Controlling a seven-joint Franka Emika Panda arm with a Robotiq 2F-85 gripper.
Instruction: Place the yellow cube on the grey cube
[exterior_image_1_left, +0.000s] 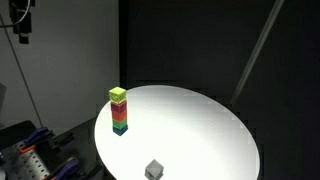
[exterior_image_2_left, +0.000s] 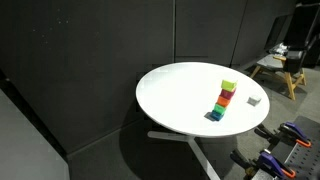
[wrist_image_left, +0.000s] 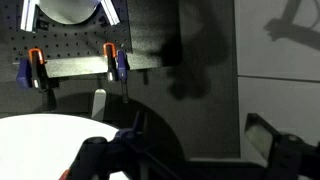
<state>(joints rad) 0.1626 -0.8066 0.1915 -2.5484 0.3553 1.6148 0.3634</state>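
The yellow cube (exterior_image_1_left: 118, 95) sits on top of a stack of coloured cubes on the white round table (exterior_image_1_left: 200, 125). It also shows in an exterior view (exterior_image_2_left: 229, 87). The grey cube (exterior_image_1_left: 153, 170) stands alone near the table's edge, apart from the stack, and shows in both exterior views (exterior_image_2_left: 253, 100). My gripper (wrist_image_left: 190, 162) shows in all three views. Its two dark fingers are wide apart at the bottom of the wrist view, with nothing between them. Only a bit of the stack shows in the wrist view, and a part of the table's rim (wrist_image_left: 40, 130).
Under the yellow cube the stack (exterior_image_2_left: 222, 104) holds orange, green and blue cubes. Black curtains surround the table. A pegboard with orange-handled clamps (wrist_image_left: 114, 62) lies flat beside the table. A chair with wooden legs (exterior_image_2_left: 280, 68) stands farther off.
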